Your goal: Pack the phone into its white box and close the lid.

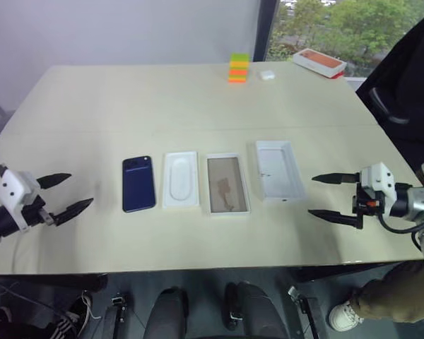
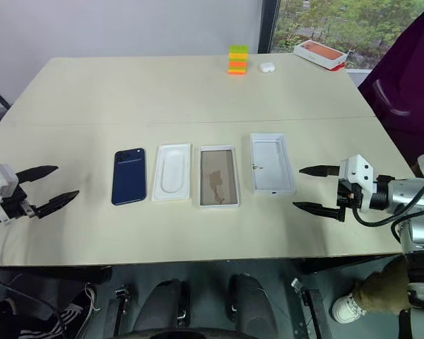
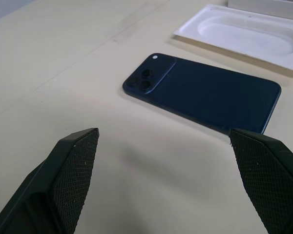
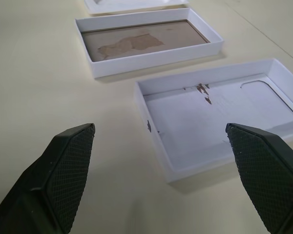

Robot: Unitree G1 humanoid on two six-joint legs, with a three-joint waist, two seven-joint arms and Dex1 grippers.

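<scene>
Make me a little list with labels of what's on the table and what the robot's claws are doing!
phone: lying back up, leftmost in the row
white insert: beside the phone
white box: open, brown floor, nothing inside
lid: inside facing up, rightmost in the row
left gripper: open, holding nothing, left of the phone
right gripper: open, holding nothing, right of the lid
far edge: colourful block stack, orange-topped box

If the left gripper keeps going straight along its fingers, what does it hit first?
Most likely the phone: it lies back-up on the table directly ahead of the open left gripper, with bare tabletop between. Depth is uncertain; a steeper path might touch the table first.
</scene>
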